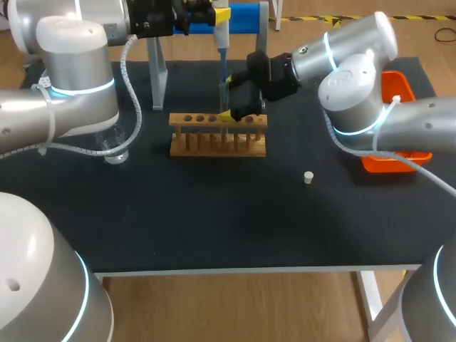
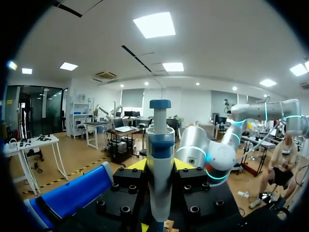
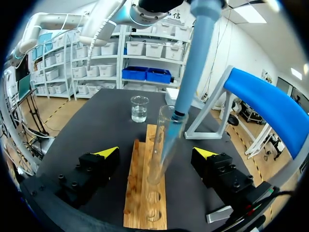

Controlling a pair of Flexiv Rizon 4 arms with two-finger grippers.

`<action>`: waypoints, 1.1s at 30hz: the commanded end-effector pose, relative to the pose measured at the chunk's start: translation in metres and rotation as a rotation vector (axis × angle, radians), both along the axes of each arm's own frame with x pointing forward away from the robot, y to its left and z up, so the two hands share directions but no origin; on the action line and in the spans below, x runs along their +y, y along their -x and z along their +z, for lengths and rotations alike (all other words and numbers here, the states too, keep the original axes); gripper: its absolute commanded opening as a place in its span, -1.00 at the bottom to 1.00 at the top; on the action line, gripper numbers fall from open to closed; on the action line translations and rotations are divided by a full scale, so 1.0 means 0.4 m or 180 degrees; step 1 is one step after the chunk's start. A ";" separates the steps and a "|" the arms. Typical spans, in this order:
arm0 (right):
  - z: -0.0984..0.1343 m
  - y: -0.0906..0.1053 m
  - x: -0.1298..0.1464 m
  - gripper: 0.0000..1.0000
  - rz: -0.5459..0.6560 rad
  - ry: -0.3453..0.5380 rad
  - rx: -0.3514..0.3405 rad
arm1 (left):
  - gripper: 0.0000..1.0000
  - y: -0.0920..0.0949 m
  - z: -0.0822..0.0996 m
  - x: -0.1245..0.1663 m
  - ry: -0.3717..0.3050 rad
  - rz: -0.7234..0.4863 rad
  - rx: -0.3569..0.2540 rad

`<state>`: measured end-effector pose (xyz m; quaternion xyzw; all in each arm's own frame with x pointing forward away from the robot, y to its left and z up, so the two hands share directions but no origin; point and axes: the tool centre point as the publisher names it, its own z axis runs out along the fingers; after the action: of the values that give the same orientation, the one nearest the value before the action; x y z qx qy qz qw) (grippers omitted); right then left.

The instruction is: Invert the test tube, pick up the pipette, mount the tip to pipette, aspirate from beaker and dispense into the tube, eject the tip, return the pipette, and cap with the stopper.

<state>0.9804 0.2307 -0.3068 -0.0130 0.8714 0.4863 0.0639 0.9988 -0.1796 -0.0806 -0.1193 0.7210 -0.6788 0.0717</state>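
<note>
A clear test tube (image 3: 161, 145) stands upright in the wooden rack (image 3: 145, 203), also seen in the head view as the rack (image 1: 217, 135). My right gripper (image 3: 155, 153) is open around the tube, with both fingers clear of the glass. My left gripper (image 2: 159, 166) is shut on the blue and white pipette (image 2: 160, 159) above the rack. The pipette's (image 3: 195, 63) tip reaches down into the tube's mouth. The beaker (image 1: 114, 146) with a little liquid stands left of the rack, and the small white stopper (image 1: 308, 177) lies on the table to the right.
The blue-topped pipette stand (image 1: 242, 18) rises behind the rack. An orange bin (image 1: 399, 121) sits at the table's right edge, partly hidden by my right arm. In the right wrist view the beaker (image 3: 139, 108) is beyond the rack's far end.
</note>
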 end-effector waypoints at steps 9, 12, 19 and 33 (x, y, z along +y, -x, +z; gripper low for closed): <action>0.022 0.025 -0.106 1.00 -0.0141 -0.0163 -0.0018 | -1.00 -0.001 0.000 -0.001 0.0004 0.0000 -0.0003; 0.027 0.028 -0.128 1.00 -0.0177 -0.0217 -0.0024 | -1.00 -0.001 0.000 -0.001 0.0004 0.0000 -0.0003; 0.037 0.030 -0.168 1.00 -0.0234 -0.0379 0.0001 | -1.00 -0.001 0.000 -0.001 0.0004 0.0000 -0.0003; 0.065 0.033 -0.218 1.00 -0.0240 -0.0734 0.0082 | -1.00 -0.001 0.000 -0.001 0.0004 0.0000 -0.0003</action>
<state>0.9674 0.1492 -0.2817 0.0352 0.8158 0.5724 0.0752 0.9988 -0.1797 -0.0806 -0.1193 0.7210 -0.6788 0.0717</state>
